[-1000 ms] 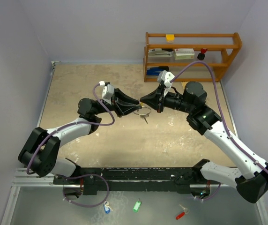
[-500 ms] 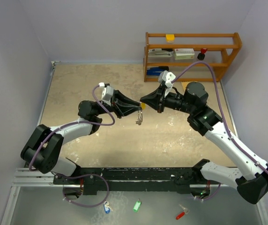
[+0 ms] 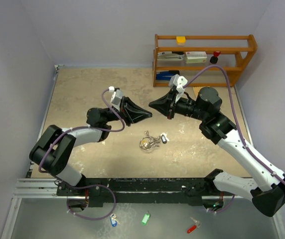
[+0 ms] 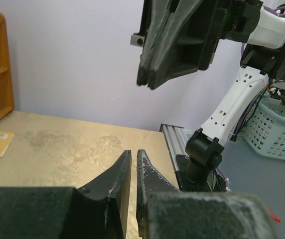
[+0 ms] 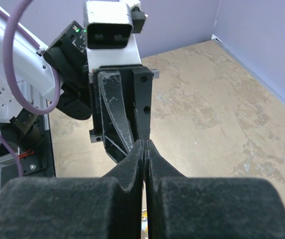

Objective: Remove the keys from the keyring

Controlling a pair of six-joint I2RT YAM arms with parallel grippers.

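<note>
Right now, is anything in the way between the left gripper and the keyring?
Nothing visible does. The keyring and keys lie together on the table, nearer the arm bases than the left gripper, with only open air between. The right gripper sits beyond it, not between.

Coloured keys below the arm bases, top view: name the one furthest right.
The red key, the only red one; the green key lies in the middle and the blue key furthest left.

Keyring (image 3: 145,145) with keys (image 3: 159,138) lies loose on table (image 3: 82,94), untouched.
</note>
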